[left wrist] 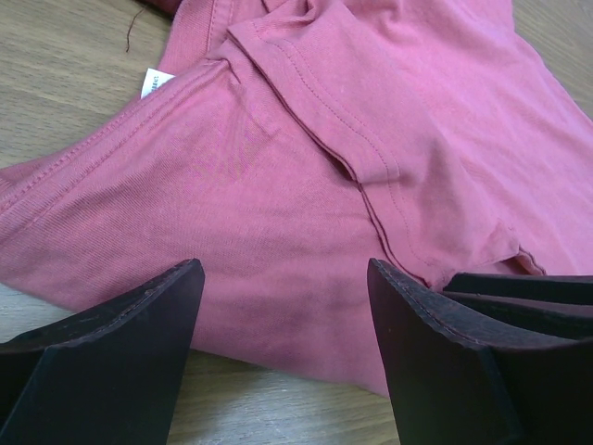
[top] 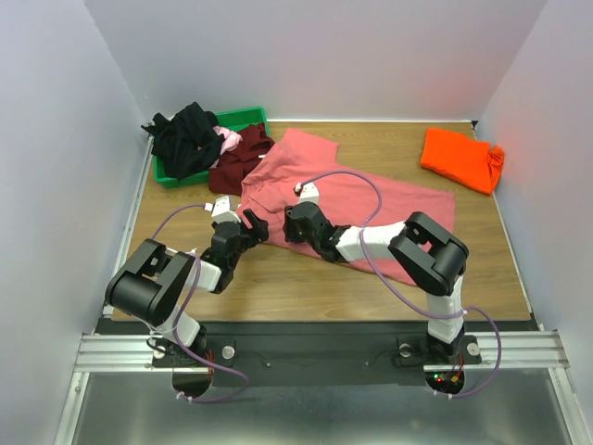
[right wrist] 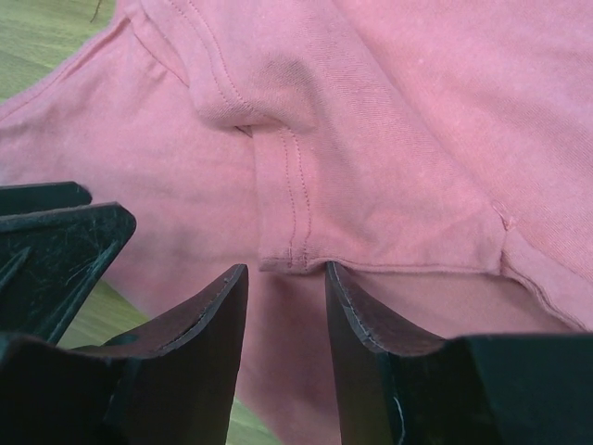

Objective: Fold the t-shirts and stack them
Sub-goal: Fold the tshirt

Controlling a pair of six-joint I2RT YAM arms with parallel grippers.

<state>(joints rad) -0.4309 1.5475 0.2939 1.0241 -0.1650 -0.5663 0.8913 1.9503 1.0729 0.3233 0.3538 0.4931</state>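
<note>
salmon-pink t-shirt (top: 371, 199) spread at table centre, near edge partly hidden by arms | left gripper (left wrist: 283, 269) held wide above its 7 o'clock edge, nothing gripped | right gripper (right wrist: 285, 269) narrowly parted at a sleeve hem, nothing seen clamped | orange t-shirt (top: 459, 158) at 1 o'clock | black t-shirt (top: 185, 139) and maroon t-shirt (top: 239, 159) heaped at 11 o'clock, green bin (top: 246, 118) largely covered

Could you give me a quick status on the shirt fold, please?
Left gripper wide open at near edge of salmon-pink t-shirt. Right gripper part open over sleeve hem, no grip seen. Shirt spread out. Maroon shirt lies beside its far-left corner.
</note>
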